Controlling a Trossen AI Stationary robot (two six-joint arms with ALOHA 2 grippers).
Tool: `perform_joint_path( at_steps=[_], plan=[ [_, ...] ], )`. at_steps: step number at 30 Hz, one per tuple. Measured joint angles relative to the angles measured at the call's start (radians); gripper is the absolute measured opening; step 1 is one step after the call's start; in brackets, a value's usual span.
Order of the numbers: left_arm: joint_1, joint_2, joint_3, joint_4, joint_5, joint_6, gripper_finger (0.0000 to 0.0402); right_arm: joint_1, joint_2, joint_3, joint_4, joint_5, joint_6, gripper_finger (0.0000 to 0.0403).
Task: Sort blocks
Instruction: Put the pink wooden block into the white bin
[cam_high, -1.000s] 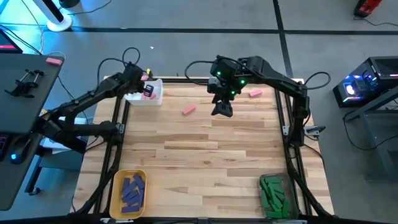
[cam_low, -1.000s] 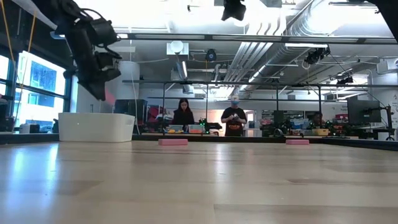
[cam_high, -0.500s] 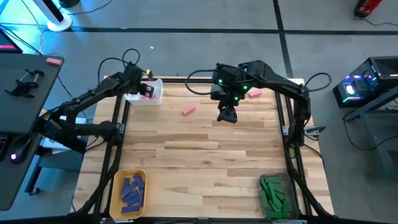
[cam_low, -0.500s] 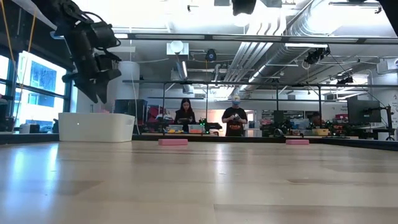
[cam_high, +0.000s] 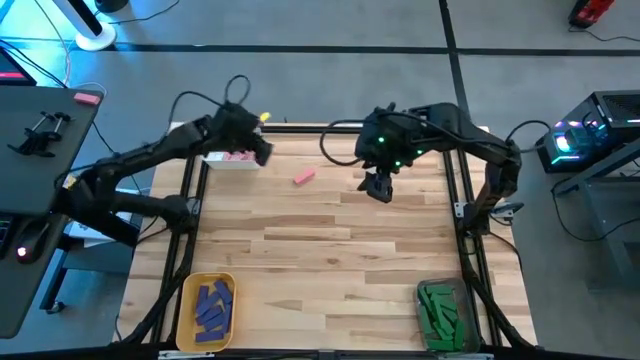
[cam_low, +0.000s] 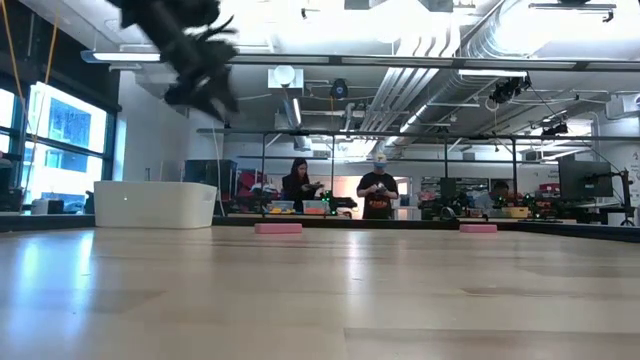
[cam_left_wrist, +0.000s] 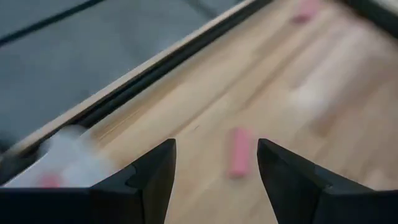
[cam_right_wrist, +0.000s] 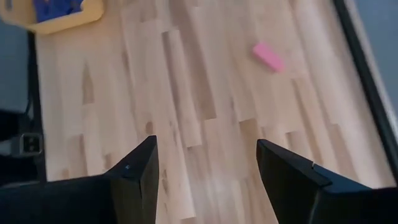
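High view: pink block (cam_high: 304, 177) lies between left jaws (cam_high: 261, 152) and right jaws (cam_high: 378, 187).

high: straight down | low: tabletop level | wrists: near table (cam_high: 330, 240)

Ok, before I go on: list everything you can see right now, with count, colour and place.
Loose blocks: 2, pink, far part of the table; one between the arms, the other clear only in the low view.
White bin: 1, far left corner, pink blocks inside, count hidden.
Yellow bin: 1, near left corner, purple blocks inside.
Clear bin: 1, near right corner, green blocks inside.
Left claw: open, empty, beside the white bin.
Right claw: open, empty, over the far table.
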Motion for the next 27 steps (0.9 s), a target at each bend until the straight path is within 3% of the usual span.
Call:
perform_joint_path(
  at_steps=[4, 8, 11, 14, 20, 24, 27],
  plan=[
    [-0.146, 0.123, 0.053, 0.123, -0.002, 0.049, 0.0209, 0.0, -0.044, 0.0, 0.0, 0.066, 0.043, 0.0204],
    [-0.213, 0.286, 0.096, 0.07, 0.007, 0.139, 0.0209, 0.0, -0.151, -0.103, 0.004, 0.143, 0.125, 0.0204],
    [-0.229, 0.372, 0.124, 0.034, -0.004, 0.148, 0.0209, 0.015, -0.305, -0.336, 0.003, 0.215, 0.25, 0.0204],
    [-0.215, 0.417, 0.129, 0.087, -0.034, 0.149, 0.0209, 0.049, -0.487, -0.629, 0.062, 0.219, 0.407, 0.0204],
    [-0.175, 0.464, 0.129, 0.102, -0.025, 0.181, 0.0209, 0.186, -0.891, -1.185, 0.367, 0.17, 0.794, 0.0204],
    [-0.171, 0.495, 0.13, 0.133, 0.011, 0.161, 0.0209, 0.257, -1.075, -1.445, 0.609, 0.186, 1.017, 0.0204],
    [-0.176, 0.555, 0.13, 0.144, 0.02, 0.117, 0.0209, 0.272, -1.128, -1.567, 0.809, 0.211, 1.04, 0.0204]
  ],
)
